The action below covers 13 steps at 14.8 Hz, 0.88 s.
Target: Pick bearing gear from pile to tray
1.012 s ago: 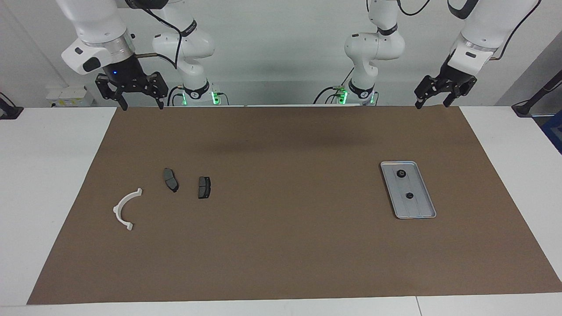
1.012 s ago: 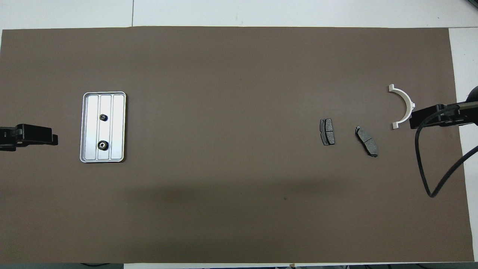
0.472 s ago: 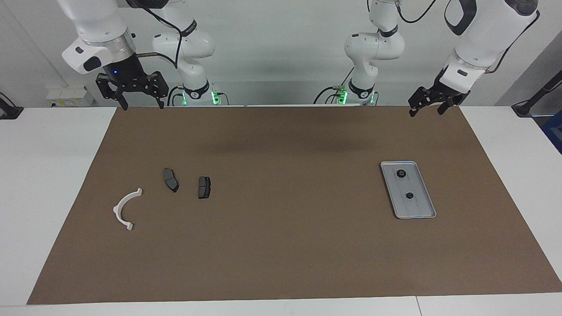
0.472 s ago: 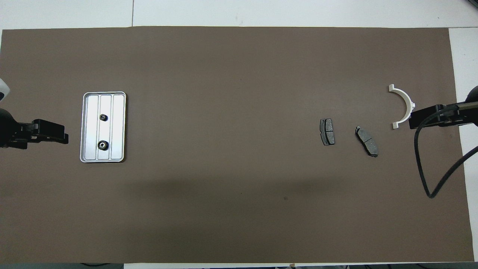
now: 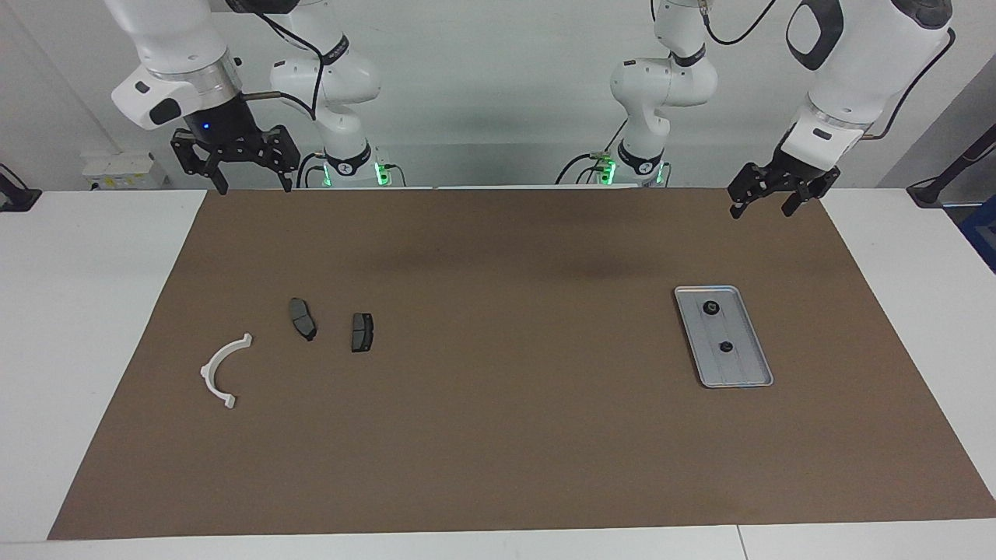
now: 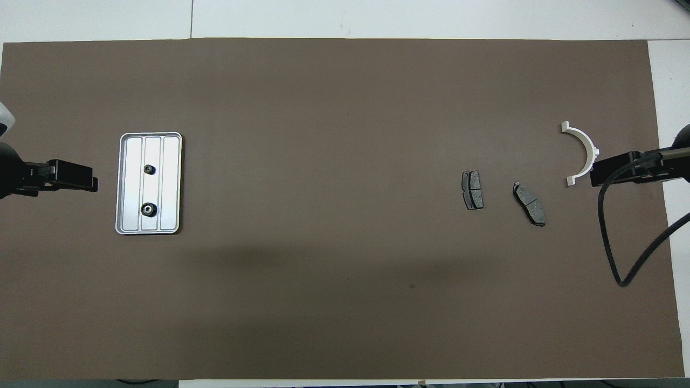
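Bearing gears, two small black round pieces (image 5: 710,308) (image 5: 725,347), lie in your silver tray (image 5: 756,357) toward the left arm's end of the brown mat (image 5: 498,435). Toward the right arm's end you have two dark brake pads (image 5: 303,318) (image 5: 362,332) and a white half-ring bracket (image 5: 220,372). Your left gripper (image 5: 763,204) and right gripper (image 5: 253,187) hang raised over the mat's two ends, fingers spread, holding nothing.

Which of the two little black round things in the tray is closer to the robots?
The larger black round piece is closer to the robots. The smaller black round piece sits farther along the tray.
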Each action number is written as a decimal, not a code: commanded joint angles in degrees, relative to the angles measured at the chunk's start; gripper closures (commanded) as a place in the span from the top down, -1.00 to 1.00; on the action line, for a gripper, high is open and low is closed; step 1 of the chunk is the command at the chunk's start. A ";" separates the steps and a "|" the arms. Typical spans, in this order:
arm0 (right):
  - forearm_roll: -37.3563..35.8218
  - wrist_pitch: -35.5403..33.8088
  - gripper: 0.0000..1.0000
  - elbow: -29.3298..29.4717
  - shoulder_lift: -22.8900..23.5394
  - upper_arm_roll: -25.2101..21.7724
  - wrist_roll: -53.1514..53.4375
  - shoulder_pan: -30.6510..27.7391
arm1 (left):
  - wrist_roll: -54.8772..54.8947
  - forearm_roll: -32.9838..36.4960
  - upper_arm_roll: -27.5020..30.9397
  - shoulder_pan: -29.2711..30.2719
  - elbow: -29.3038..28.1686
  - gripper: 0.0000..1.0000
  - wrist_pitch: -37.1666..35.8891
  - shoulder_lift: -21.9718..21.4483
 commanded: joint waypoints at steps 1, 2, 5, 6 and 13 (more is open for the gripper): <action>1.57 0.42 1.00 -0.50 -0.79 -0.09 -1.14 0.00 | 1.89 2.14 0.60 -1.01 0.88 1.00 0.14 0.60; 1.48 0.42 1.00 -0.50 -0.88 -0.09 -1.14 -0.09 | 1.89 2.14 0.60 -1.01 0.88 1.00 -0.12 0.60; 1.48 0.42 1.00 -0.50 -0.88 -0.09 -1.14 -0.09 | 1.89 2.05 0.52 -1.01 0.88 1.00 -0.65 0.52; 1.57 0.42 1.00 -0.50 -0.88 -0.09 -1.14 -0.18 | 1.98 2.05 0.51 -0.92 0.88 1.00 -1.08 0.43; 1.48 0.42 1.00 -0.50 -0.88 -0.17 -1.14 -0.26 | 1.89 1.96 0.60 -0.31 0.70 1.00 -1.35 0.25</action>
